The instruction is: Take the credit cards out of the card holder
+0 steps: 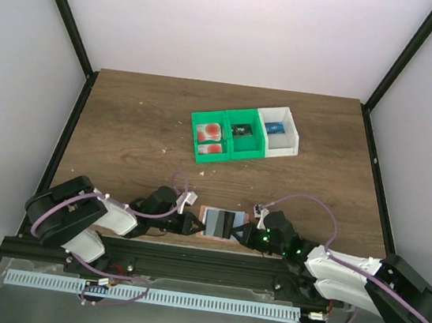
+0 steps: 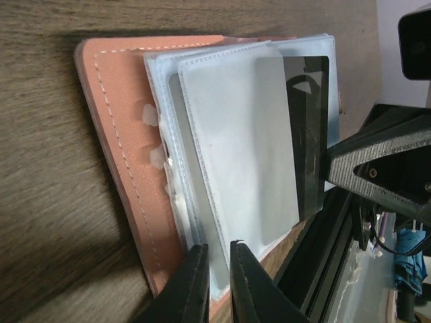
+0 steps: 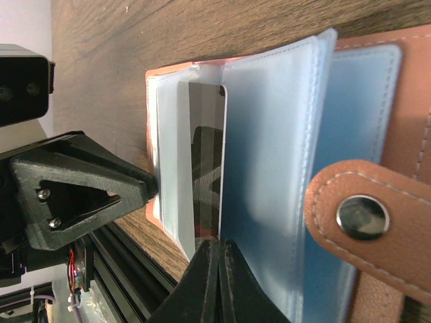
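Two card holder (image 1: 221,224) edges met by left gripper (image 1: 194,225), right gripper (image 1: 243,234)

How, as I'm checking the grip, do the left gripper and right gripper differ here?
The left gripper has its fingers slightly parted; the right gripper is pinched shut on a card in the card holder. The left gripper is at the holder's left edge, the right gripper at its right edge. Both are black with tapered fingers.

The card holder (image 2: 121,168) is salmon-pink with pale stitching. Its pockets (image 2: 229,148) are cloudy blue-grey, one showing a black-banded card (image 2: 306,134). Beyond the card holder, on the brown wood-grain table (image 1: 124,133), are two green bins (image 1: 212,158) and a white bin (image 1: 281,150). One green bin holds pale cards (image 1: 210,133) blotted red-orange.
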Available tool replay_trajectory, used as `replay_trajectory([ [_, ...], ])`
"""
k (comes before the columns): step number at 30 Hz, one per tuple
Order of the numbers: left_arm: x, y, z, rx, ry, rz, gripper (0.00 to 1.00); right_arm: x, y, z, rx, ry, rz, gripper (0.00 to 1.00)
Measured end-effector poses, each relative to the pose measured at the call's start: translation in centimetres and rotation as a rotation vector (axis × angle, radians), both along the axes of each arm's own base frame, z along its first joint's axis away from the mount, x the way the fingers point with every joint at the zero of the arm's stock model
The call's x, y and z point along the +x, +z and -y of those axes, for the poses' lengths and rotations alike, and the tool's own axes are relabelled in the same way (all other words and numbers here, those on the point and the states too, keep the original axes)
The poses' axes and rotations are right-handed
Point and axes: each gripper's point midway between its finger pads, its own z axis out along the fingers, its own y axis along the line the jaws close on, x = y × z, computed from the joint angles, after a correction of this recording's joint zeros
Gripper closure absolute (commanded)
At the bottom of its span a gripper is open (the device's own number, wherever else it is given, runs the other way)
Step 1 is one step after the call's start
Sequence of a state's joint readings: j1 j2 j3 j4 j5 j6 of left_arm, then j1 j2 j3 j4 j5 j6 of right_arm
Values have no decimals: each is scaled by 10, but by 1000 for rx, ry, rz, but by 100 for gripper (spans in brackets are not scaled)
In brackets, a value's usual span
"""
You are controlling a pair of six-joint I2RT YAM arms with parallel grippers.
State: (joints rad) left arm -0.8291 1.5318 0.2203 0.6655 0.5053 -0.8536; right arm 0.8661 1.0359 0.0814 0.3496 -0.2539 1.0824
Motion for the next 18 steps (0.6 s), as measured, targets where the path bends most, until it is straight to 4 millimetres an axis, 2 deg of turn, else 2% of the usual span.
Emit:
replay_trajectory([
  [4,-2,10,2,19,1,0,85,0,-1,1,-5,0,-4,100],
  [11,13,49,16,-30,16,73,83,-1,-1,2,-9,-3,-4,99],
  [14,13,48,16,-27,14,69,85,-1,0,2,-5,-4,0,100],
  [18,9,36,20,-42,-1,29,87,-1,1,2,-3,-3,1,100],
])
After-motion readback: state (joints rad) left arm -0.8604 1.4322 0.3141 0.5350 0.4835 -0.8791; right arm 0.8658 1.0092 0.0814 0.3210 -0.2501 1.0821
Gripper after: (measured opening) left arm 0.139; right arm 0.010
